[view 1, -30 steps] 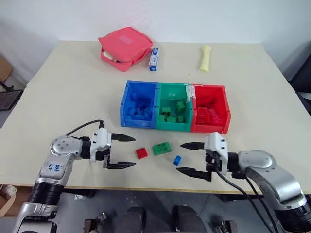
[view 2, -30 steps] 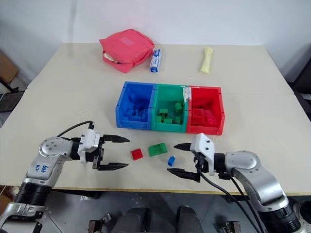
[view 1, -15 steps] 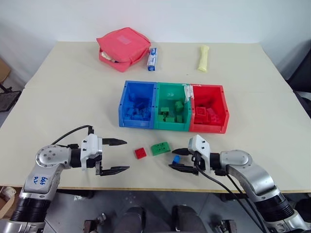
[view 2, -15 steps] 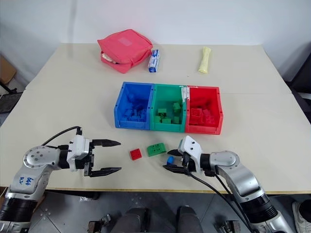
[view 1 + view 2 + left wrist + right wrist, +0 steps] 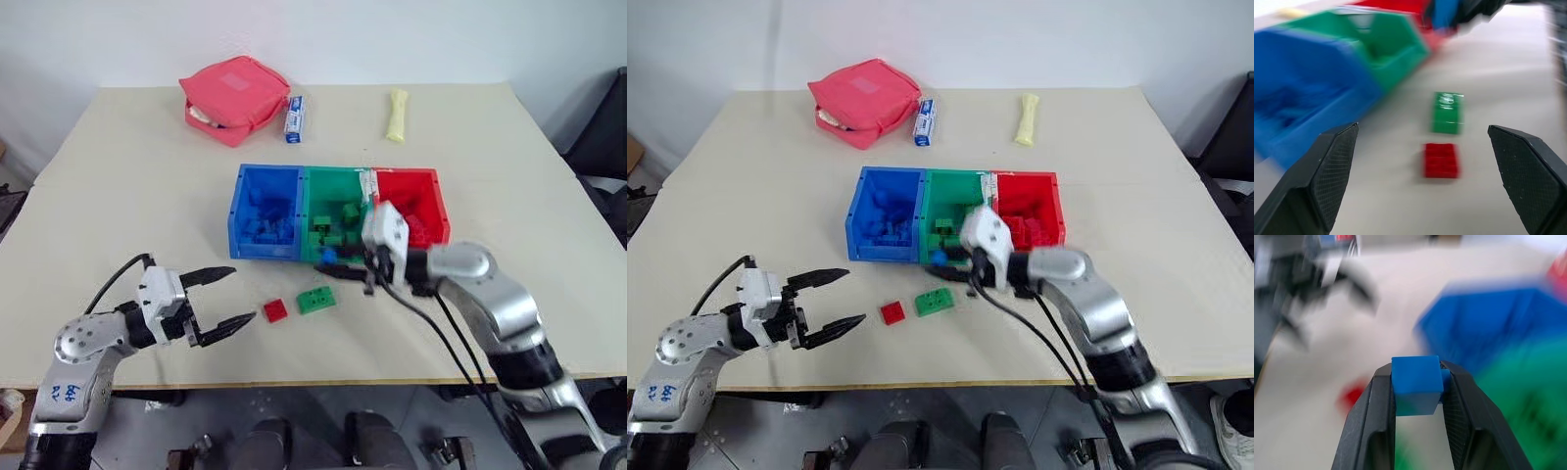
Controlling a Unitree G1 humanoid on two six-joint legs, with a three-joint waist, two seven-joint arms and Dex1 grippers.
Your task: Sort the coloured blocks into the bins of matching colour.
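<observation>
The right tool [image 5: 338,268] has been closed on the small blue block [image 5: 1417,383] and lifted from the bench [image 5: 118,186] to the front of the bins [image 5: 269,250], near the blue and green ones. The left tool [image 5: 223,299] is held wide apart, with nothing grasped. The red block [image 5: 275,310] and green block [image 5: 315,299] are left lying on the bench.

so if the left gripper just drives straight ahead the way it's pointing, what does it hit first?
Probably the red block, centred between the open left gripper's fingers in its wrist view, with the green block just beyond it. Depth is unclear, so it might pass above them.
</observation>
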